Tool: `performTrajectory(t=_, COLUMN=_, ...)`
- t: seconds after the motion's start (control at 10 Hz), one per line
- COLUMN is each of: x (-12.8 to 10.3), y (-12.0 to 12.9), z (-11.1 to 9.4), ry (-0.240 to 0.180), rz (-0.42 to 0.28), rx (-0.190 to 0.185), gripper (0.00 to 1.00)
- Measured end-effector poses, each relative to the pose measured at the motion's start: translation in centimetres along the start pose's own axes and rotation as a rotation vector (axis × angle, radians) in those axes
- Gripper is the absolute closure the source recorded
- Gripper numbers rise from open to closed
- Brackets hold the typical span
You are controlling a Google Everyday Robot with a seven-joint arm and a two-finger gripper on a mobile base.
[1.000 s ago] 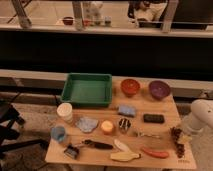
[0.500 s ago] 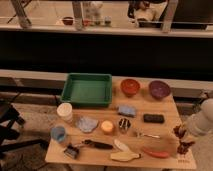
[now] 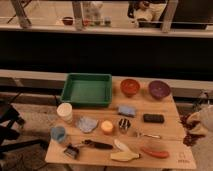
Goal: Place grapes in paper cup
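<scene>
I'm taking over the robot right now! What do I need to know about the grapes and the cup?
Gripper: at the table's right edge, lifted above the tabletop, with the grapes hanging at it.
Paper cup: upright on the far left of the table, in front of the green tray.
Done: grapes are off the table.
Left: carry them across to the paper cup and drop them in.

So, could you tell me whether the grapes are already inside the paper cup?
No, the grapes hang at the table's right edge beside the end effector, far from the paper cup on the left side.
</scene>
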Motion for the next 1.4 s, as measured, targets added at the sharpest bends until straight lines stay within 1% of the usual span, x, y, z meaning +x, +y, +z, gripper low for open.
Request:
performTrajectory(t=0.2, x=-1.3, y=0.1, z=-3.2, ry=-0.018, rz=-0.027, rx=0.036, gripper=1.0)
performTrajectory(t=0.3, x=-1.5, y=0.1, z=-3.7, ry=-0.02, rz=-0.031, rx=0.037, gripper=1.0)
performTrajectory(t=0.4, x=-2.0, y=0.0, z=-4.2, ry=-0.027, rz=-0.045, rx=0.03, gripper=1.0)
performTrajectory(t=0.5, x=-2.4, y=-0.1, z=-4.0, ry=-0.035, rz=-0.058, rx=0.025, gripper=1.0)
performTrajectory(t=0.6, x=-2.9, y=0.3, z=-3.2, ry=-0.048, rz=-0.08, rx=0.018, gripper=1.0)
performTrajectory(t=0.7, x=-3.7, y=0.5, z=-2.4, ry=-0.059, rz=-0.108, rx=0.02, gripper=1.0)
performTrajectory(t=0.8, x=-5.1, y=0.6, z=-1.6, ry=-0.07, rz=-0.148, rx=0.026, gripper=1.0)
performTrajectory(t=1.0, x=-7.5, y=0.6, z=-0.9, ry=-0.09, rz=-0.217, rx=0.036, gripper=1.0)
performTrajectory(t=1.3, x=-9.4, y=0.5, z=-0.3, ry=-0.111, rz=-0.278, rx=0.041, gripper=1.0)
performTrajectory(t=1.4, x=-9.9, y=0.3, z=-0.2, ry=-0.116, rz=-0.293, rx=0.042, gripper=0.98)
